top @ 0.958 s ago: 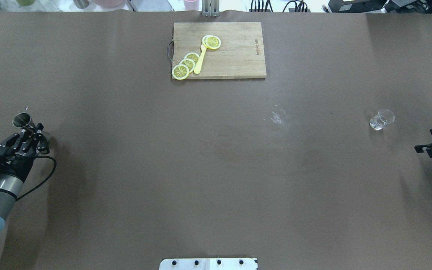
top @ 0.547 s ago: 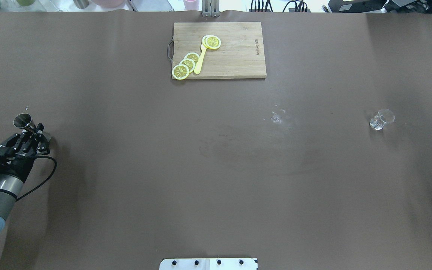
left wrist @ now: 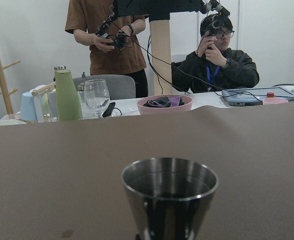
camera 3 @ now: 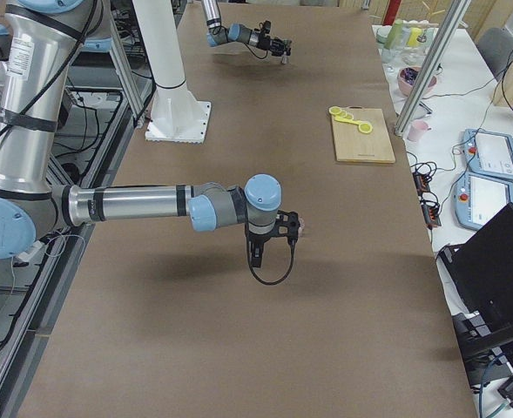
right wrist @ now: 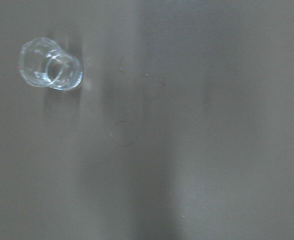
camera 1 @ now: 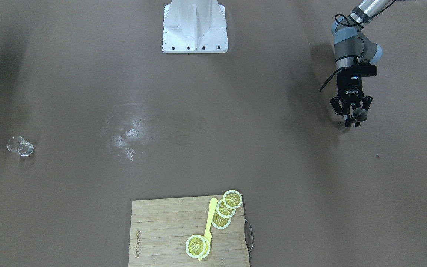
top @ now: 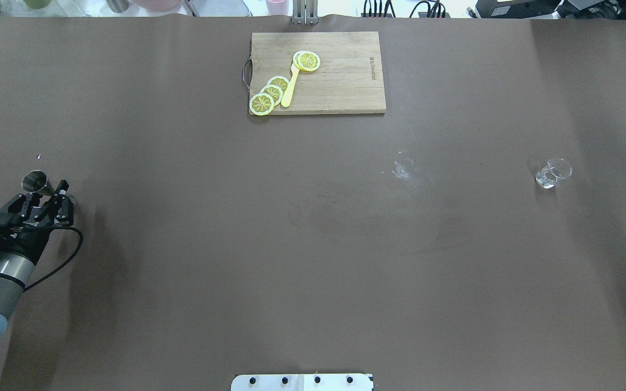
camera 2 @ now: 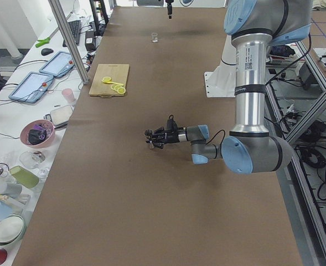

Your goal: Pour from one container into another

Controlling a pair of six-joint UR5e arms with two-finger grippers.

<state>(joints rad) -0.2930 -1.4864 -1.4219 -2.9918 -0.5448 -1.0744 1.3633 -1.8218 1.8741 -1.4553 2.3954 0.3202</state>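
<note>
The container, a steel jigger (top: 34,182), stands upright at the table's far left with my left gripper (top: 47,200) opening around its waist from the side. Its open rim (left wrist: 169,177) fills the lower left wrist view, and the front-facing view shows it (camera 1: 360,114) at the left gripper (camera 1: 351,115). The other container, a small clear glass (top: 551,174), stands alone at the far right of the table (camera 1: 20,145). My right gripper (camera 3: 273,233) shows only in the side views, hovering just beside the glass (right wrist: 49,70). It is wide open.
A wooden cutting board (top: 345,81) with lemon slices (top: 269,93) and a yellow utensil lies at the far middle. A whitish smear (top: 402,169) marks the brown table cover. The robot base (camera 1: 195,26) is on the near side. Two people and tableware are beyond the far edge.
My right gripper has pulled back to the right, out of the overhead view. My left gripper has stayed in place; the jigger's rim has shifted slightly toward the robot's side.
</note>
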